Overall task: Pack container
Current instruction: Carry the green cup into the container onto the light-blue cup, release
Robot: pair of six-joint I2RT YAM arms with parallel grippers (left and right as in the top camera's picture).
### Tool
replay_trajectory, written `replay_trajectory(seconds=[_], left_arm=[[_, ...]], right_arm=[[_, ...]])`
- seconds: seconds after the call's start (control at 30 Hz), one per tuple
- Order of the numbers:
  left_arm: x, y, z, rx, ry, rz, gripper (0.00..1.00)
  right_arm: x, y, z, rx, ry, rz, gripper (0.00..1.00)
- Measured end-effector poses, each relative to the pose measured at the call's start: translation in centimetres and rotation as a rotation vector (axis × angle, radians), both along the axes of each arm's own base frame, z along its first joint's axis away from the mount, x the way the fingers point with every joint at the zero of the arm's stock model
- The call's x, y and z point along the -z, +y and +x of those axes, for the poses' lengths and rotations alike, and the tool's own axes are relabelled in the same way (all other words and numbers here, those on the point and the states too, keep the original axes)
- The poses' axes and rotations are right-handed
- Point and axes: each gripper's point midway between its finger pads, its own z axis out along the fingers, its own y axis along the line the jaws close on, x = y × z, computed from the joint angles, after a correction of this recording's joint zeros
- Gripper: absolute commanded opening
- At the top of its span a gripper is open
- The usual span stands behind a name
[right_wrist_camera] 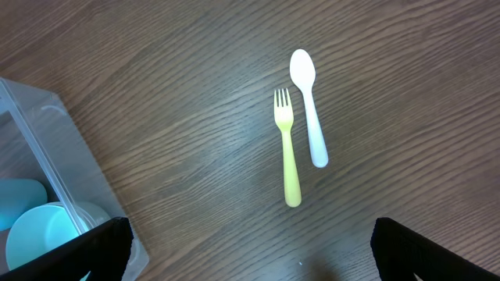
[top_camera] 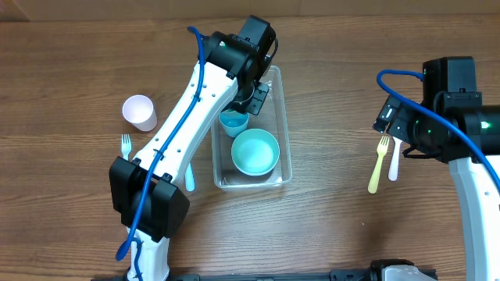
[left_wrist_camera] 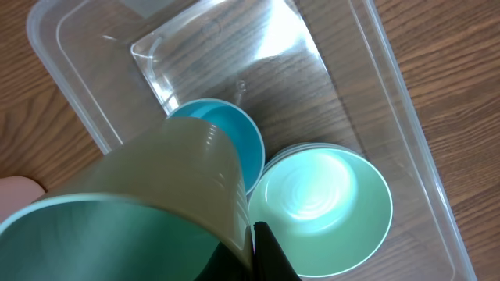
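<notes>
The clear container [top_camera: 283,117] lies mid-table, and a teal bowl [top_camera: 255,151] sits in its near end. My left gripper [top_camera: 251,97] reaches over it and is shut on the wall of a teal cup [left_wrist_camera: 117,226], held tilted well above the container floor [left_wrist_camera: 234,62]. Past the held cup, a blue cup rim [left_wrist_camera: 242,140] shows beside the bowl [left_wrist_camera: 320,203]. Off to the right of the container, my right gripper [right_wrist_camera: 250,257] hangs open above bare wood, with nothing between its fingers.
A yellow fork [right_wrist_camera: 287,148] and a white spoon [right_wrist_camera: 308,101] lie side by side under the right arm. Left of the container are a pale cup [top_camera: 139,112], a white fork [top_camera: 126,145] and a pale blue utensil [top_camera: 189,178] half hidden by the left arm.
</notes>
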Motion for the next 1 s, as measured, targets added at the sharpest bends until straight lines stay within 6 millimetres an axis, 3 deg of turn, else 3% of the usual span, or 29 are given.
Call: replay_trajectory(seconds=[0.2, 0.47, 0.5, 0.53, 0.57, 0.63, 0.7, 0.87, 1.0], left_arm=[[0.6, -0.4, 0.4, 0.002, -0.008, -0.015, 0.04], [3.3, -0.3, 0.1, 0.002, 0.02, 0.0, 0.05], [3.5, -0.2, 0.0, 0.002, 0.025, 0.003, 0.09], [3.6, -0.2, 0.0, 0.002, 0.027, 0.004, 0.25], [3.6, -0.2, 0.0, 0.001, 0.027, 0.003, 0.5], [3.6, -0.3, -0.1, 0.002, 0.029, -0.001, 0.62], [3.6, -0.3, 0.0, -0.002, 0.029, -0.004, 0.67], [3.4, -0.4, 0.1, -0.01, 0.024, -0.009, 0.66], [0.8, -0.3, 0.3, -0.035, 0.002, -0.024, 0.65]], right_arm=[[0.0, 0.0, 0.0, 0.0, 0.0, 0.0, 1.0], [0.0, 0.0, 0.0, 0.0, 0.0, 0.0, 1.0], [0.0, 0.0, 0.0, 0.0, 0.0, 0.0, 1.0], [0.0, 0.0, 0.0, 0.0, 0.0, 0.0, 1.0], [0.0, 0.0, 0.0, 0.0, 0.0, 0.0, 1.0], [0.0, 0.0, 0.0, 0.0, 0.0, 0.0, 1.0], [0.0, 0.0, 0.0, 0.0, 0.0, 0.0, 1.0], [0.0, 0.0, 0.0, 0.001, 0.0, 0.0, 1.0], [0.0, 0.0, 0.0, 0.001, 0.0, 0.0, 1.0]])
